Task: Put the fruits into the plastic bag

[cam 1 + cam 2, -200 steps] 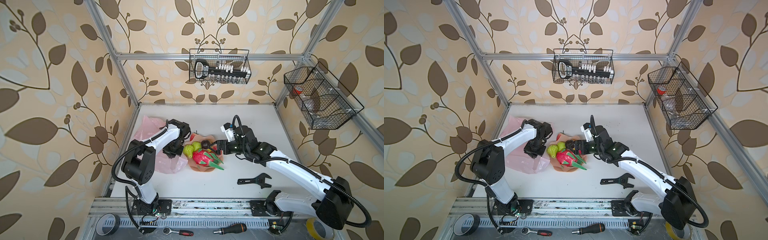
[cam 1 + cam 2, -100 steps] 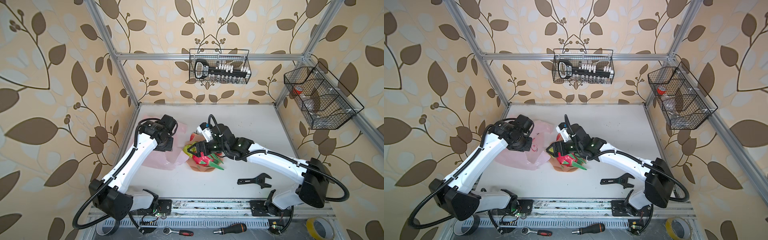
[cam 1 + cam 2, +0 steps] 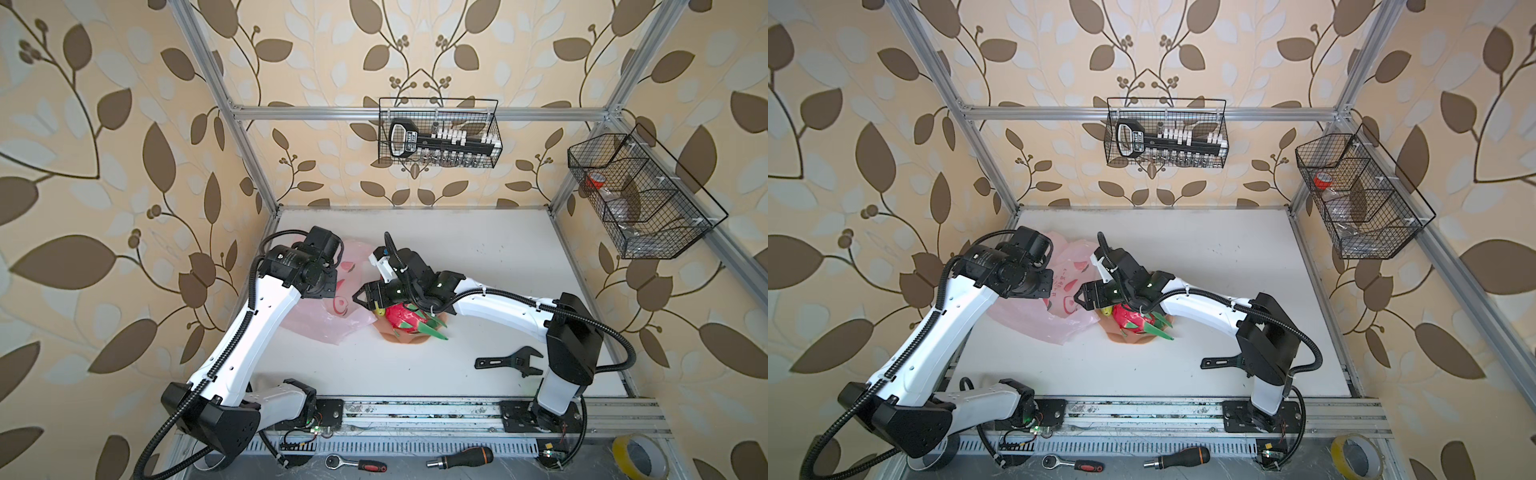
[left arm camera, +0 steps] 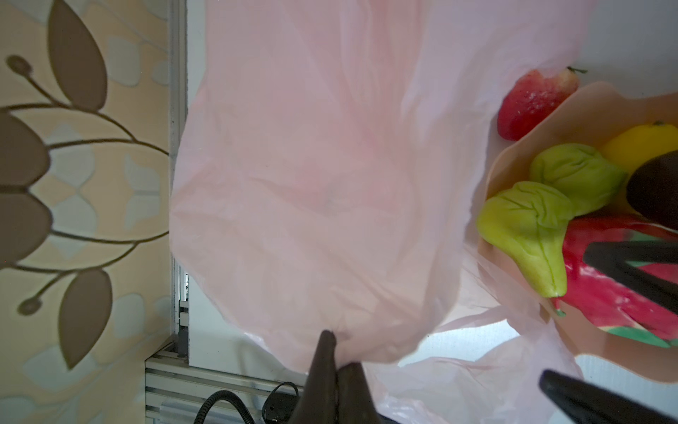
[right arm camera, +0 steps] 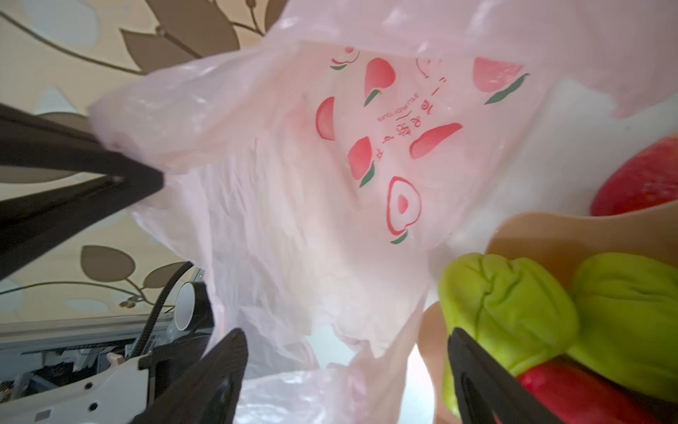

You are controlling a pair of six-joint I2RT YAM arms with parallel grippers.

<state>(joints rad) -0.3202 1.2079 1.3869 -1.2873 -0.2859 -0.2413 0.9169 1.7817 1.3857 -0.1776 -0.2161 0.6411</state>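
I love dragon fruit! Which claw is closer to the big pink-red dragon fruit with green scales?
Right. The right claw hangs open beside the dragon fruit; the left claw pinches the pale pink plastic bag, farther away.

- The plastic bag [image 5: 279,235] was thin, crinkled, translucent film.
- The green pears [image 4: 524,220] looked matt and creased.
- The dragon fruit [image 3: 400,319] appeared glossy, possibly moulded plastic.
- The bowl [image 4: 601,110] was smooth and matt.

Red printed characters and one tiny line of letters run across the plastic bag [image 5: 293,205], too crumpled and small to read. A label on the black socket rail [image 3: 440,145] is illegibly small.
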